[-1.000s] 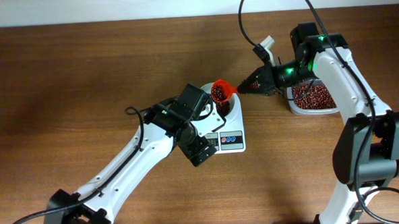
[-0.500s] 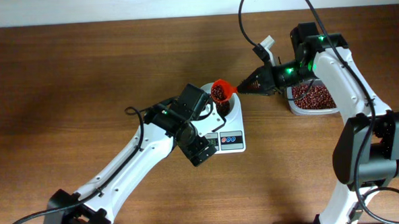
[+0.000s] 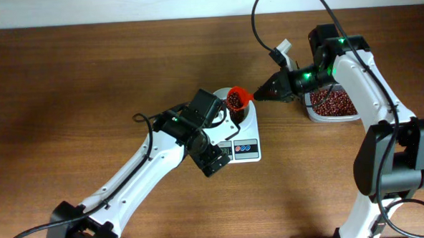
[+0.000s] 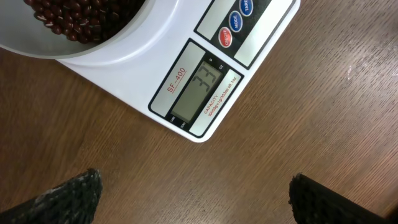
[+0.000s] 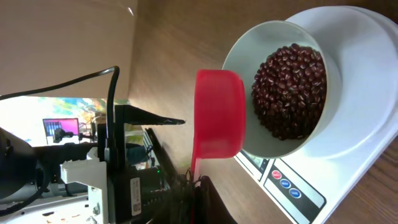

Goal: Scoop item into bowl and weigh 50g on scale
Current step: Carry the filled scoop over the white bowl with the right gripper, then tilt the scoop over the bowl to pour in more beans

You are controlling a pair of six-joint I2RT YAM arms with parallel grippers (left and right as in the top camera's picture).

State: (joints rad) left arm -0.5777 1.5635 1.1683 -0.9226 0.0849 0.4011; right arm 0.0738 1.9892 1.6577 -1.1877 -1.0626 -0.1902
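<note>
The white bowl stands on the white scale and holds a heap of dark reddish-brown beans. My right gripper is shut on the handle of a red scoop. The scoop hangs tilted at the bowl's rim, and the overhead view shows beans in the scoop. My left gripper is open over bare table in front of the scale, whose display is lit. Overhead, my left arm covers part of the bowl.
A clear plastic tub of beans sits at the right, behind my right gripper. The scale's three round buttons face my left gripper. Brown wooden table lies all around.
The red scoop has shifted slightly to the right over the bowl. My left arm has not moved.
</note>
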